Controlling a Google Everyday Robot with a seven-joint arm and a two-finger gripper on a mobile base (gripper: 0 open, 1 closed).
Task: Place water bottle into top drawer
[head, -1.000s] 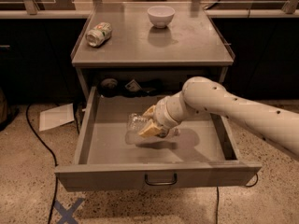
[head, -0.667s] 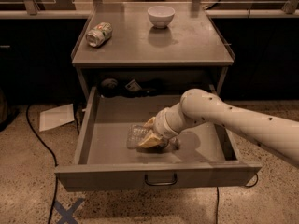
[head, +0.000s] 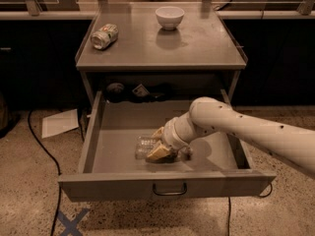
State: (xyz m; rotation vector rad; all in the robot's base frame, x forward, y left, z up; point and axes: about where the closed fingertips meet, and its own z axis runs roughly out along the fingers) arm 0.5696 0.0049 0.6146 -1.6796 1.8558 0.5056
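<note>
The top drawer is pulled wide open below the grey table, its loop handle at the centre of the front panel. The clear crinkled water bottle lies on its side on the drawer floor, left of centre. My gripper is down inside the drawer, at the bottle's middle, with its tan fingers around the bottle. The white arm reaches in from the right.
A dented green-and-white soda can lies on the table top at the left. A white bowl stands at the back. Dark small items sit at the drawer's rear. A paper sheet and a cable lie on the floor, left.
My gripper has lowered the bottle from a little above the drawer floor down onto it, moving slightly toward the front.
</note>
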